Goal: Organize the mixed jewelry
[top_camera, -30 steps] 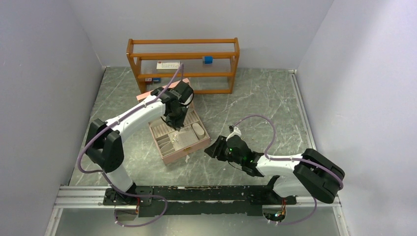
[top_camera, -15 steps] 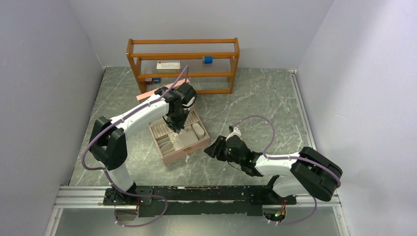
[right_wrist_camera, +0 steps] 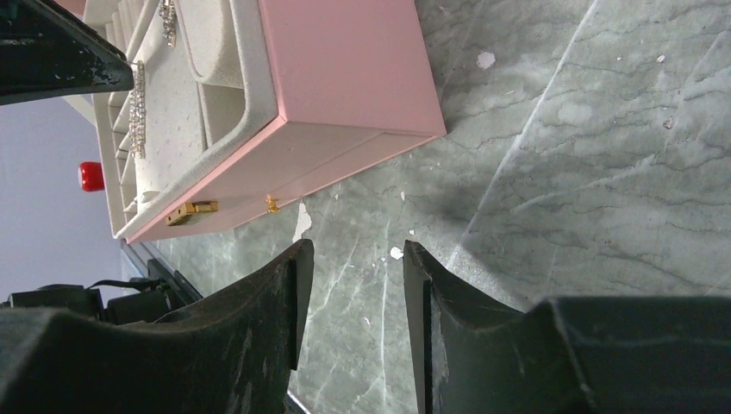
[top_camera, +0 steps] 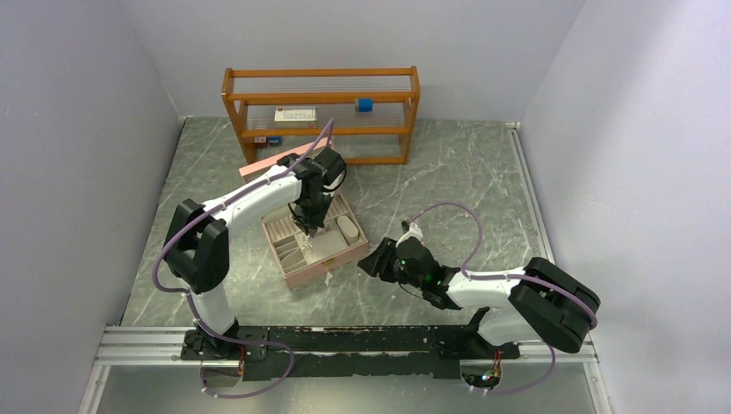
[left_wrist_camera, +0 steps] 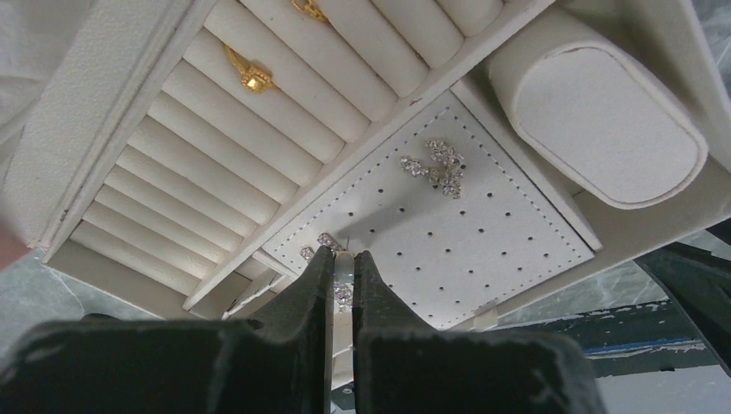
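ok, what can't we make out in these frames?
- Left wrist: whether the fingers of the left gripper pinch a piece of the mixed jewelry; the fingers hide the gap.
- Top external: jewelry in the jewelry box is too small to see, and the left arm covers part of it.
- Right wrist: box cut off by the top and left edges; red-capped item too small to identify.

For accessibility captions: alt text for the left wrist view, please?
The left gripper, shut, pinches what looks like a small silver sparkly earring over the white perforated pad of a cream-lined jewellery box. A cluster of silver sparkly pieces lies on that pad; a gold ring sits in the ribbed rolls and a white oval cushion lies beside the pad.
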Controlling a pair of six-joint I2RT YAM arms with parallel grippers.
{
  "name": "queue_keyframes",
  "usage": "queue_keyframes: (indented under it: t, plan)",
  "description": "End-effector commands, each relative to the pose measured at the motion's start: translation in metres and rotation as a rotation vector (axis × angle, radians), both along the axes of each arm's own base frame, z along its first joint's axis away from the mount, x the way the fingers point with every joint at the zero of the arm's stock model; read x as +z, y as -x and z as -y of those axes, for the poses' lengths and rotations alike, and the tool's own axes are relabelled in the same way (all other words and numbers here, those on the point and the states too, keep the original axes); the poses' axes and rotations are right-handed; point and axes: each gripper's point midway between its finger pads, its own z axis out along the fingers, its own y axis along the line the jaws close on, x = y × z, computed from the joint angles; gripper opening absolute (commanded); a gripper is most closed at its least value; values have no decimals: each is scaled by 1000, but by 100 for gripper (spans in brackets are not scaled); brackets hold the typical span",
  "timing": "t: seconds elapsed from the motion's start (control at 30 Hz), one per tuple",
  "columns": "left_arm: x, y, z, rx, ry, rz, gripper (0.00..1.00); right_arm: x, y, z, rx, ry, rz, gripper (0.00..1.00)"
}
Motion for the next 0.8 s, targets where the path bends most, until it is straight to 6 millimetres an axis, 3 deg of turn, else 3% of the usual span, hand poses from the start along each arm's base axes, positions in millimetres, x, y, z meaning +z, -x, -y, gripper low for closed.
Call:
queue_keyframes:
  t: [0.0,0.27,0.77]
  plan:
    - [11,-11,5,18,12,54,6,-1,-3,-1,-15,-1,16,47]
    - [13,-14,13,20,58,62,6,-2,-3,-2,-13,0,11,47]
    - [5,-17,11,27,41,64,5,-3,-4,-3,-7,3,10,47]
